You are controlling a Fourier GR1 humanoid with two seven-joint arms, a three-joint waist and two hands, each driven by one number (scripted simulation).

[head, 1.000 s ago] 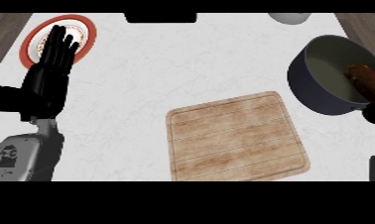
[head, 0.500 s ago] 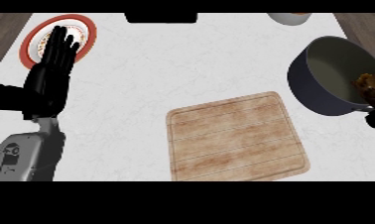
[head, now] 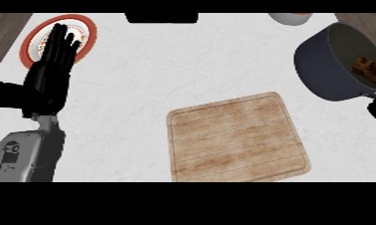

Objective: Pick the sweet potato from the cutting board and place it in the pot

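Note:
The brown-orange sweet potato (head: 363, 66) lies inside the dark pot (head: 327, 69) at the right edge, partly cut off by the frame. The wooden cutting board (head: 236, 138) sits bare at lower centre. My left hand (head: 51, 72) is open with straight fingers pointing up at the far left, resting over the lower edge of a red-rimmed plate (head: 84, 27). My right hand barely shows. A small dark shape (head: 371, 109) just below the pot at the right edge is part of my right hand.
A black object (head: 161, 17) sits at the counter's back edge and a pale bowl (head: 290, 18) at the back right. White counter lies between the plate, the board and the pot.
The sweet potato has shifted a little inside the pot, close to the right edge. My left hand has stayed where it was.

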